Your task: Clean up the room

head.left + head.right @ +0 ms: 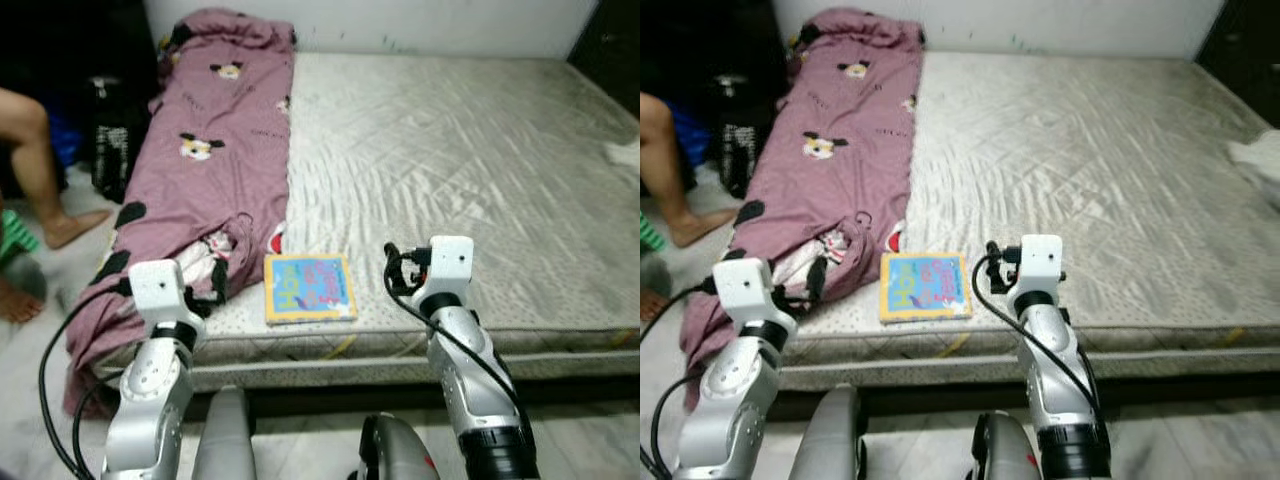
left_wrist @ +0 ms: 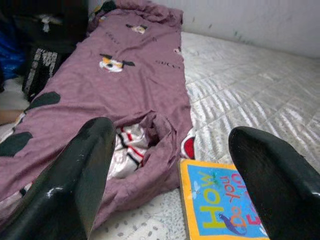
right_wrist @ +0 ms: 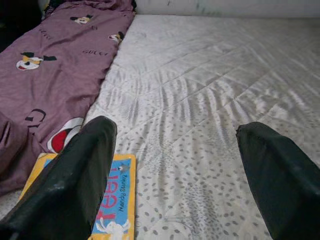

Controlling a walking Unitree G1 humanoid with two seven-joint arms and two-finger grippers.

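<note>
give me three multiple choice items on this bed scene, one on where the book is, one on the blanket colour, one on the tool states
1. Where does the book lie?
A. near the mattress's front edge
B. on the floor
C. on the blanket

2. What colour is the blanket?
A. green
B. mauve
C. white

3. How are the left tool and right tool?
A. both open
B. both holding the book
C. one shut on the blanket

Answers: A, it rests flat on the mattress beside the blanket; B, mauve with cartoon prints; A, the fingers stand wide apart in each wrist view.
</note>
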